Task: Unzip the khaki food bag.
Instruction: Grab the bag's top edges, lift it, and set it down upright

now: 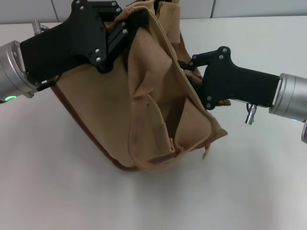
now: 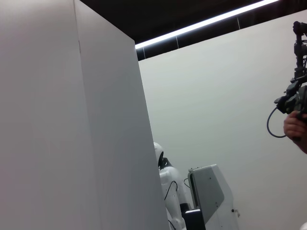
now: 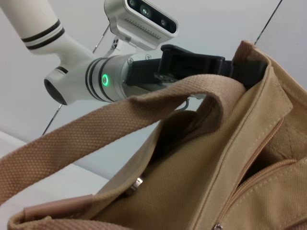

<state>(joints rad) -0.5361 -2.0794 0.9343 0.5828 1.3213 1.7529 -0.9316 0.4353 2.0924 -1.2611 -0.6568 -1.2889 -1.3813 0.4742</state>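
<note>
Evidently the left gripper (image 1: 125,29) was clamped on the top edge of the khaki food bag (image 1: 144,105), which hung tilted below it over the table (image 1: 57,182). The zipper line ran from there toward the right gripper (image 1: 191,72), pressed against the bag's right side; whether its fingers gripped anything could not be told.

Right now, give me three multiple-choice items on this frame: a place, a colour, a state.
1. Where is the left hand?
A. at the khaki food bag's top edge
B. flat on the table
C. under the bag
2. What colour is the bag?
A. blue
B. tan
C. white
3. How does the bag sit?
A. flat and folded
B. upright and square
C. tilted and crumpled
Key: 1 A, it meets the bag's top edge; 2 B, tan canvas; 3 C, it leans between the left hand and the right hand.
</note>
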